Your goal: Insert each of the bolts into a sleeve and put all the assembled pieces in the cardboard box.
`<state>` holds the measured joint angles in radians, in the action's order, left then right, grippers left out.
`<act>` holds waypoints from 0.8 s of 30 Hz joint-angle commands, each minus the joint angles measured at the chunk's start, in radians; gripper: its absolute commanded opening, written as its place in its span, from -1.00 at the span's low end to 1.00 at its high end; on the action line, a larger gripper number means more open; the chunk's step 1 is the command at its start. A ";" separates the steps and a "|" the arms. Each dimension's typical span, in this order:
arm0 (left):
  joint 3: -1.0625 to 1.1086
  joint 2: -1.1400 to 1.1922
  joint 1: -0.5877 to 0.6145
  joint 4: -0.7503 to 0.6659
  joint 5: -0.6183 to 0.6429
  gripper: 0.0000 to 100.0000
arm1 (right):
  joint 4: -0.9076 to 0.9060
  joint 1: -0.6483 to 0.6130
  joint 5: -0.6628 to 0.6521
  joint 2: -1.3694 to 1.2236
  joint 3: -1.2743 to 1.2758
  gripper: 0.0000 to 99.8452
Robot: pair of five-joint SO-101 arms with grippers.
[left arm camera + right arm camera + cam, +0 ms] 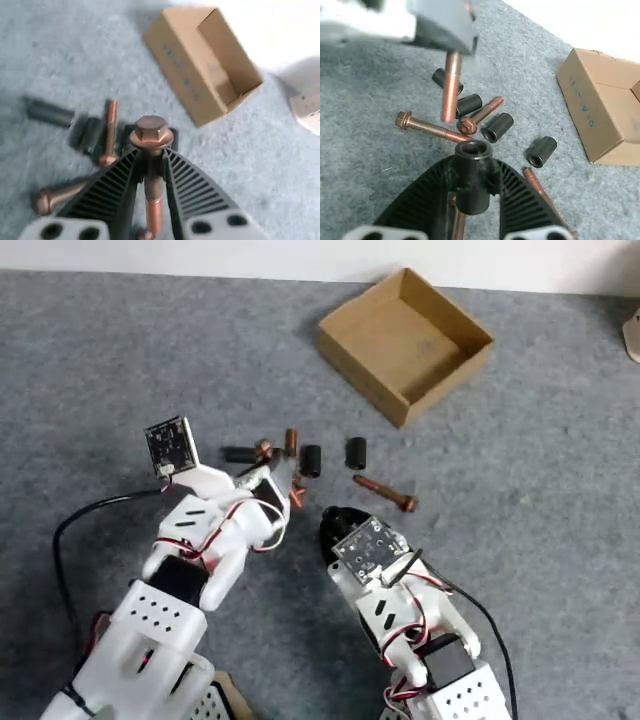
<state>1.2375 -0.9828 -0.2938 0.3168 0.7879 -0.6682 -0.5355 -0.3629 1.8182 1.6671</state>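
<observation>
My left gripper [151, 151] is shut on a copper bolt [151, 134], hex head past the fingertips, thread back toward the wrist. My right gripper [472, 165] is shut on a black sleeve [472, 176] held upright with its bore open. In the right wrist view the left gripper's bolt [451, 85] hangs thread-down just beyond the sleeve, apart from it. From above, the left gripper [278, 478] and right gripper [335, 524] are close together. The cardboard box [405, 340] stands empty at the back.
Loose on the grey mat between the grippers and the box lie black sleeves [238, 454] [312, 460] [356, 452] and copper bolts [291, 443] [385, 492]. Another bolt [430, 125] lies near the sleeves [498, 127]. A pale object [632, 335] is at the right edge.
</observation>
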 commanded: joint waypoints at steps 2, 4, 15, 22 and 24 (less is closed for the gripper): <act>-0.012 -0.039 -0.008 -0.066 -0.034 -0.99 | 0.024 -0.033 0.003 0.019 0.005 -0.99; -0.012 -0.039 -0.008 -0.075 -0.034 -0.99 | 0.024 -0.045 0.003 0.019 0.012 -0.99; 0.007 -0.042 -0.074 -0.080 -0.063 -0.99 | 0.027 -0.044 0.002 0.019 0.030 -0.99; 0.016 -0.151 -0.073 -0.072 -0.084 -0.99 | 0.027 -0.044 0.002 0.019 0.033 -0.99; 0.019 -0.228 -0.074 -0.043 -0.084 -0.99 | 0.027 -0.044 0.002 0.019 0.033 -0.99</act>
<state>1.2635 -1.0978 -0.3537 0.2463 0.7112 -0.6682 -0.5754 -0.3629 1.8182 1.6732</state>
